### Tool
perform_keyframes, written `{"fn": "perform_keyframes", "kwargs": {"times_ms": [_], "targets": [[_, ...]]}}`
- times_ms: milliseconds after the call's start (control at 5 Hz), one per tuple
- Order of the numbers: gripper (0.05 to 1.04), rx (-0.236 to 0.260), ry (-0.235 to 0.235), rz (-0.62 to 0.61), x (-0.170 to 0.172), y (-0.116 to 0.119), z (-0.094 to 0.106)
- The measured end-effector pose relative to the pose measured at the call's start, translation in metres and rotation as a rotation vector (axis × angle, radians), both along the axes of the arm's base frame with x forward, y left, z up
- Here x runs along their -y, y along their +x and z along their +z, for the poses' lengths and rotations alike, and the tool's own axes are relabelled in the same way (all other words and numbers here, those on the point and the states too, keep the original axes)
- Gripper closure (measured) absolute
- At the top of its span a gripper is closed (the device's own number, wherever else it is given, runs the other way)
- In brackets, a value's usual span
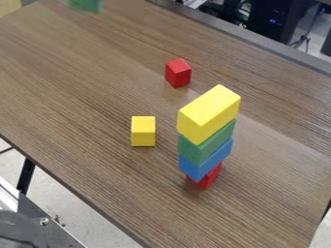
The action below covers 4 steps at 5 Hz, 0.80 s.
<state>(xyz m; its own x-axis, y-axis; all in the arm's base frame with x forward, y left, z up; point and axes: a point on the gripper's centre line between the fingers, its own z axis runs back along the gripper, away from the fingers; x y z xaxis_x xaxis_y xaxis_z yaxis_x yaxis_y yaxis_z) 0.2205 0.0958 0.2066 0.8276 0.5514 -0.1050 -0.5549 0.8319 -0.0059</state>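
1. Gripper: cannot tell whether open, closed or holding.
2. Green object (86, 5), blurred, at the view's top edge.
3. Small red block (178, 73) on the counter (84, 87).
4. Small yellow block (142, 131), left of the stack: large yellow block (208, 114) over green block (207, 141), blue block (206, 161), bottom red block (208, 177).

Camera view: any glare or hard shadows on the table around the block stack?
Camera view: no harsh glare, just a pale, soft sheen on the tabletop near the lone red block; a faint, soft-edged shadow at the foot of the stack.
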Motion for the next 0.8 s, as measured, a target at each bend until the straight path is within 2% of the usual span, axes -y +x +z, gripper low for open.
{"fn": "perform_keyframes", "kwargs": {"times_ms": [200, 400, 600, 800], "targets": [[0.503, 0.126, -0.007, 0.042, -0.031, 0.027, -0.014], [0.503, 0.294, 0.038, 0.062, -0.049, 0.071, -0.03], [0.503, 0.329, 0.074, 0.047, -0.051, 0.103, -0.059], [0.503, 0.24, 0.095, -0.068, -0.033, 0.126, -0.086]]}}
